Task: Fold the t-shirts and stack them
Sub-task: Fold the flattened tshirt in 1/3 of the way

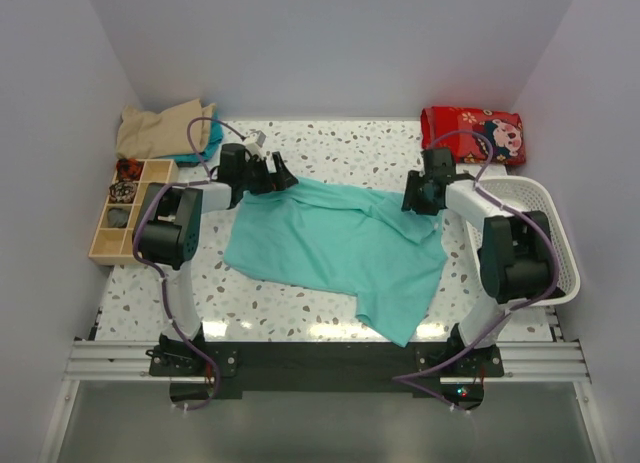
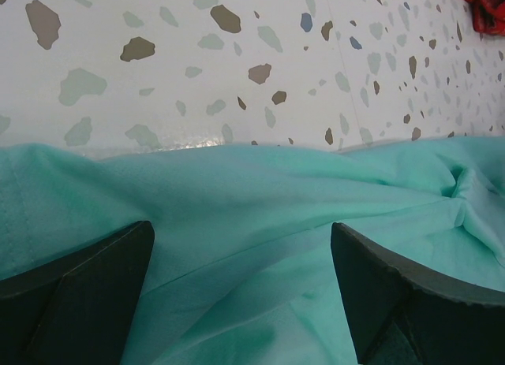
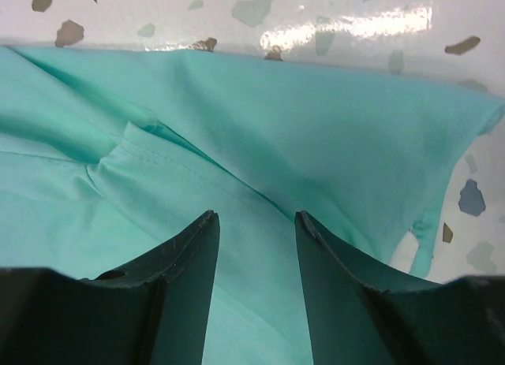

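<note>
Teal t-shirt (image 1: 335,245) lies rumpled at counter (image 1: 340,148) centre. Left tool (image 2: 241,227) and right tool (image 3: 256,215), both with fingers apart, sit over its far edge. Tan garment (image 1: 160,128) and red bundle (image 1: 472,133) occupy far corners. Wooden tray (image 1: 152,173) holds small dark items; white basket (image 1: 562,243) stands at right edge.
</note>
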You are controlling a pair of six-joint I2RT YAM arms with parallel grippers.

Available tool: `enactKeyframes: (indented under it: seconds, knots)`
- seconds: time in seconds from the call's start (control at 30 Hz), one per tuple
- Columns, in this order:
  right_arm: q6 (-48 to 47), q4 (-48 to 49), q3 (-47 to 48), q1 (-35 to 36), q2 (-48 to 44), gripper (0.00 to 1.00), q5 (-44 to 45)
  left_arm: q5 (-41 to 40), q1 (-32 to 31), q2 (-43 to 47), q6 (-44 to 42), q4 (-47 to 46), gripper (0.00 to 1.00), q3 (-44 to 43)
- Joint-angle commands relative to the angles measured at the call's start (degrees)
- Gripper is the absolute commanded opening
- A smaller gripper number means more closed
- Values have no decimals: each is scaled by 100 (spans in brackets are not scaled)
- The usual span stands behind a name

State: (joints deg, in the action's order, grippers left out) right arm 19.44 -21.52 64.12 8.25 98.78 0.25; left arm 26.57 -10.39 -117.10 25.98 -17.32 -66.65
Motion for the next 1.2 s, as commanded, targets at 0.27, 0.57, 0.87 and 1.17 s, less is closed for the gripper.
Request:
enactKeyframes:
  seconds: [0.27,0.57,0.87,1.17]
  knots:
    - [-169,86,259,10,238,40,-359,103,11,-234,30,247,100,3]
    - [-204,43,-13,1,-34,0,-473,156,11,-296,30,273,100,-23]
    - [-301,148,-136,1,-219,50,-272,191,2,-305,57,229,100,-14]
    - [-371,7,84,1,141,50,-139,209,11,-349,57,220,100,-32]
